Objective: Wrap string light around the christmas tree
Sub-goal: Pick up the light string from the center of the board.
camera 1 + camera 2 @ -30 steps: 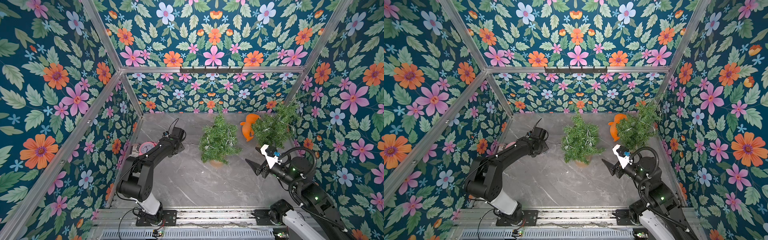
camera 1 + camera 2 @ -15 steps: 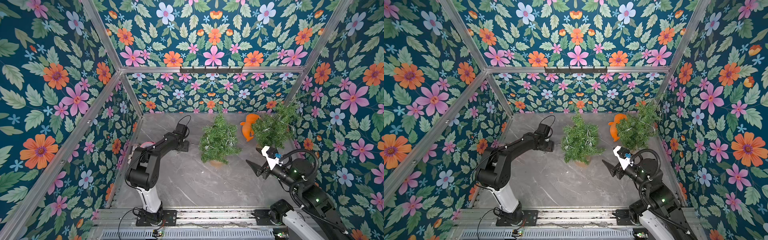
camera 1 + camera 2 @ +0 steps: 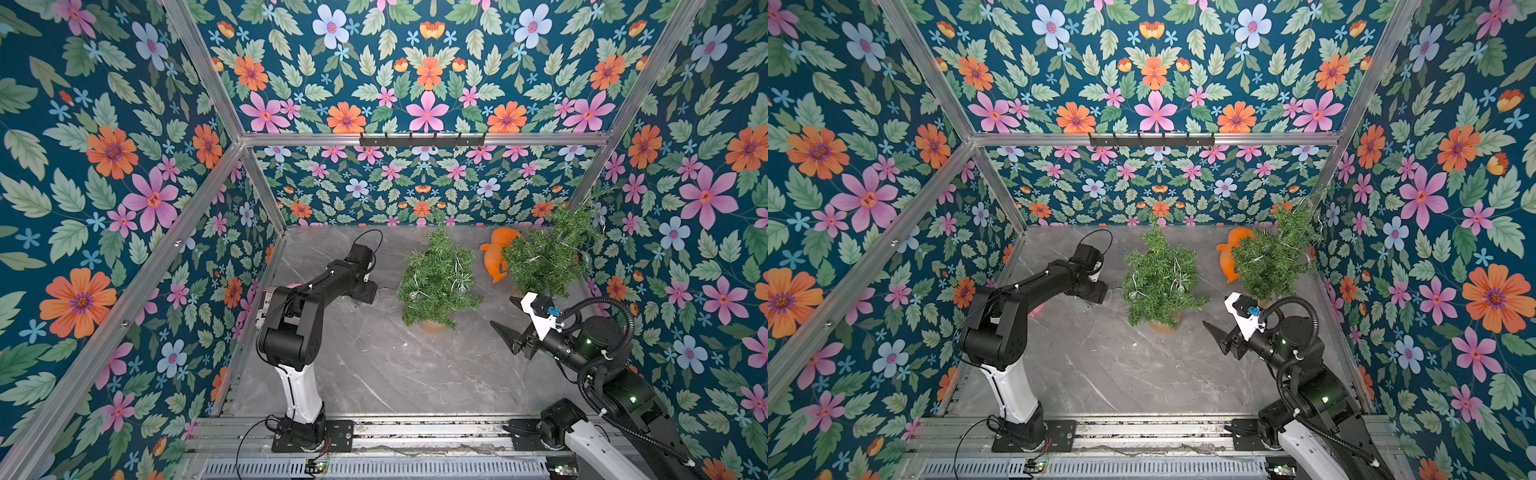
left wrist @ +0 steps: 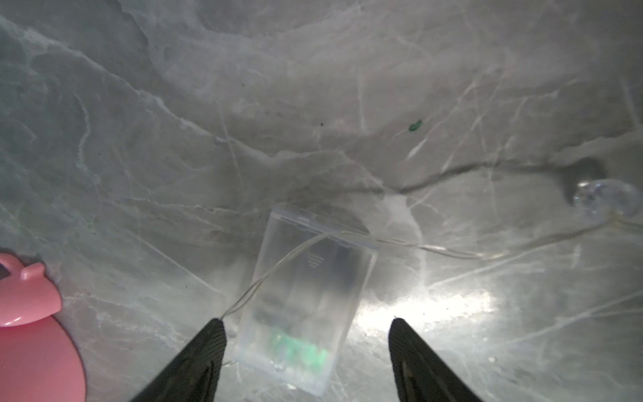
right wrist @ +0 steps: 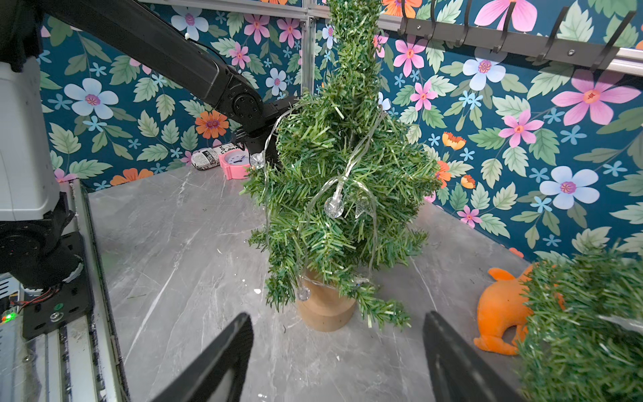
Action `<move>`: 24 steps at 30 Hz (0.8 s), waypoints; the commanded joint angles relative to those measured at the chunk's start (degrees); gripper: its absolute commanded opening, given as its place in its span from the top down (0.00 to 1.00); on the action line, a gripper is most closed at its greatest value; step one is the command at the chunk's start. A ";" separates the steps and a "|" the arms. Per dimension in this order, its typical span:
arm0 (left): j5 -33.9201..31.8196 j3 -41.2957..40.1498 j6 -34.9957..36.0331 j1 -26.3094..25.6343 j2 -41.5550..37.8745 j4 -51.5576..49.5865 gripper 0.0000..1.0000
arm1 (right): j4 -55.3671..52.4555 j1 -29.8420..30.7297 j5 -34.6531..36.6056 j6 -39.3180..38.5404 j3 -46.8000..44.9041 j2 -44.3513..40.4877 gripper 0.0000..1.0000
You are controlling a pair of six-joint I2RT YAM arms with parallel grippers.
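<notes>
Clear plastic battery box [image 4: 313, 278] between open left hand [image 4: 306, 320], bristly green tree [image 5: 341, 167] strung with round bulbs [image 5: 334, 207], right hand [image 5: 336, 314] open

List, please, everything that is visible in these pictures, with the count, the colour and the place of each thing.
Christmas trees: 2, green; middle tree on a wooden base mid-table, corner tree at far right.
string light: at least 1, clear bulbs, pale wire; draped on the middle tree.
battery box: 1, clear; flat on the table.
plush toy: 1, orange; between the trees.
alarm clock: 1, pink; by the left wall.
printed item: 1, black and white; beside the clock.
hook rail: 1, black; back wall.
table: 1, grey marble.
left gripper: black, open, over the battery box.
right gripper: black, open, facing the middle tree.
</notes>
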 commanded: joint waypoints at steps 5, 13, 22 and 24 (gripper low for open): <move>5.01 0.66 1.47 0.75 1.62 -0.50 0.26 | 1.07 0.03 -0.71 -0.10 -0.12 0.22 0.23; 5.41 -0.11 1.12 0.76 1.24 0.71 0.29 | 0.94 0.01 -0.70 -0.01 -0.12 0.20 0.23; 5.92 0.59 1.36 0.68 3.41 0.12 0.24 | 0.98 0.03 -0.62 -0.01 -0.30 0.26 0.23; 6.33 0.86 1.47 0.66 3.93 0.03 0.24 | 0.98 0.04 -0.62 -0.05 -0.35 0.39 0.23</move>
